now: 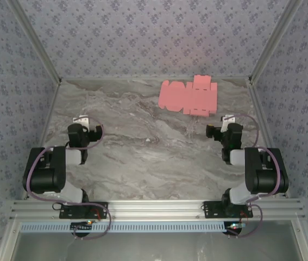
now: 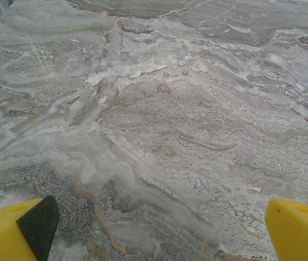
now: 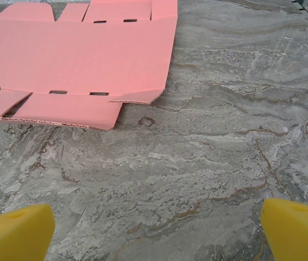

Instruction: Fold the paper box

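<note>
The box [image 1: 189,98] lies flat and unfolded on the tabletop [image 1: 143,152], close to the far edge and right of centre, toward the far right corner. Both claws are released and empty. The left gripper [image 1: 82,120] sits near the left edge and the right gripper [image 1: 225,122] near the right edge, just nearer than the sheet.

The main risk is probably the pickup. The card is thin and lies flat on smooth stone, so a finger coming in low may push it instead of getting under it. A push would likely send it toward the far wall [image 1: 154,38], where it could jam or buckle. In the right wrist view one small flap at the sheet's near edge seems slightly lifted, which may give the easiest entry. A pinch away from the score lines could crease a panel where no fold belongs. The left arm has a long diagonal reach to the sheet, and both arms working over one small piece could knock together.

There is little room behind the box, and the right wall stands near. The middle and near half of the tabletop lie bare, so dragging the sheet nearer looks safer than folding it in place.
</note>
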`<action>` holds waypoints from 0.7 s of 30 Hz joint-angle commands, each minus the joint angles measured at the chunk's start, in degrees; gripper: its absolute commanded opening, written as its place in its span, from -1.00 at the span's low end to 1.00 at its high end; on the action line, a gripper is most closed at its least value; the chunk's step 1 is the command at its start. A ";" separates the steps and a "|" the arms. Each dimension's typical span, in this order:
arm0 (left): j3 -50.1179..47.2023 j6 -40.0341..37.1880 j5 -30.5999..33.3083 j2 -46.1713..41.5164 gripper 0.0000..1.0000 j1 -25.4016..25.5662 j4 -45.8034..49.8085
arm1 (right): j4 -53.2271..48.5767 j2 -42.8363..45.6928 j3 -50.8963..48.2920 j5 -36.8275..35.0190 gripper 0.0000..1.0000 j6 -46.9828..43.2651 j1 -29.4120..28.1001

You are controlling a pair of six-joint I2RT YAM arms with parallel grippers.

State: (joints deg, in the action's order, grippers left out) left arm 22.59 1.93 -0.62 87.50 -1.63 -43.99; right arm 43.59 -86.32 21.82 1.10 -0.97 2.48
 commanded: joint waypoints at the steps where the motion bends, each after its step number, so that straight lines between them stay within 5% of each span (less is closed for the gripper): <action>1: 1.32 -0.62 -0.35 0.45 0.98 -0.24 -2.33 | 1.60 -0.69 1.00 -0.20 1.00 -0.61 -0.14; 21: 1.31 -0.62 -0.40 0.53 0.99 -0.31 -2.33 | 1.58 -0.74 1.03 0.74 1.00 -0.26 0.37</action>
State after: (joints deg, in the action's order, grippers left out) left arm 22.61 1.93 -0.62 87.53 -1.63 -43.99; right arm 43.97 -86.32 21.82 1.15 -0.95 2.50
